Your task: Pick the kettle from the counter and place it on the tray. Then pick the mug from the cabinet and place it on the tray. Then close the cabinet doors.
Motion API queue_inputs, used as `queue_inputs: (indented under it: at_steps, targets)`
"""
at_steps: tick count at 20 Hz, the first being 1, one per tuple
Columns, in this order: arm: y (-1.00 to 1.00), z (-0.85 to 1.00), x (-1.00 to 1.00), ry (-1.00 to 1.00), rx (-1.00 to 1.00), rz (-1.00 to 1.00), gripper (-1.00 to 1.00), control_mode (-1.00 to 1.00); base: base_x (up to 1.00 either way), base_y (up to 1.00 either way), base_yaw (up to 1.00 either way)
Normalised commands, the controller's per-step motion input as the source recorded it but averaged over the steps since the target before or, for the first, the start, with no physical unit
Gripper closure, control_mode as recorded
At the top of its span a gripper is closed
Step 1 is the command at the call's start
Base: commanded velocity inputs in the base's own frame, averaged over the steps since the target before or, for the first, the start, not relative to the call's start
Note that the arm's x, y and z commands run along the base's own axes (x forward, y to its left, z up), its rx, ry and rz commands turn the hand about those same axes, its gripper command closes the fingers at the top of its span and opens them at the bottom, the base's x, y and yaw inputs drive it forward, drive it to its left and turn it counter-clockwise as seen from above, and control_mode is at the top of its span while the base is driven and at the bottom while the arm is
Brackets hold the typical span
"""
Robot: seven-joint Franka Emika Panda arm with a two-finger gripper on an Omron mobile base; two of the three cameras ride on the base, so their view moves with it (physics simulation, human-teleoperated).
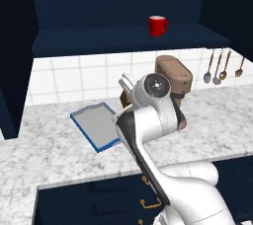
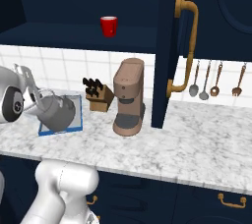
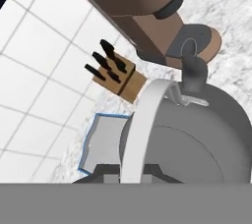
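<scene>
While the kettle [image 2: 56,112] hangs short of the tray [image 1: 96,125], mind its swing
Your gripper [image 3: 132,169] pinches the thin, slippery handle [image 3: 142,120]; rigid, heavy body

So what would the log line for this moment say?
step: kettle to tray | gripper: holding kettle handle, short of tray | mug: on cabinet shelf | doors: open
</scene>
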Motion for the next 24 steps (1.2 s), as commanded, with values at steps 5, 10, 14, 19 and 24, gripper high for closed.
queue_inputs:
  at_steps: [5,10,14,19,24]
  targets:
    - [0.37,0.00,0.12,0.05,-0.05,0.03,1.00,-1.00,0.00,0.00,0.00]
    - [0.34,-0.07,0.16,0.06,-0.04,0.02,1.00,-1.00,0.00,0.00,0.00]
    - [0.29,-0.09,0.15,0.06,-0.04,0.03,1.00,-1.00,0.00,0.00,0.00]
    - [0.22,-0.02,0.18,0.01,0.00,0.02,1.00,-1.00,0.00,0.00,0.00]
    - [0.16,-0.17,0.46,0.03,0.00,0.07,1.00,-1.00,0.00,0.00,0.00]
